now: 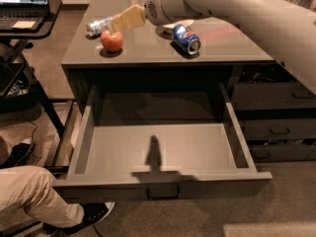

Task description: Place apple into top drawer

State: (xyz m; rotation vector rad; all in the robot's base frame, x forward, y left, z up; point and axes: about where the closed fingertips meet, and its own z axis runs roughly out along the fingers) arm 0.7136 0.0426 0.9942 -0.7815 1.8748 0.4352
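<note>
The red apple point(112, 40) sits on the grey counter top point(148, 46) near its left front. My gripper point(114, 23) reaches in from the right on the pale arm and hovers just above and behind the apple, its tan fingers pointing left. The top drawer point(160, 149) is pulled wide open below the counter and its inside is bare. Its small handle point(163, 191) shows on the front panel.
A blue soda can point(185, 38) lies on its side right of the apple. A silver can point(98, 25) lies behind the apple. Closed dark drawers point(276, 127) stand to the right. A person's leg and shoe point(39, 201) and a laptop stand point(24, 14) are at the left.
</note>
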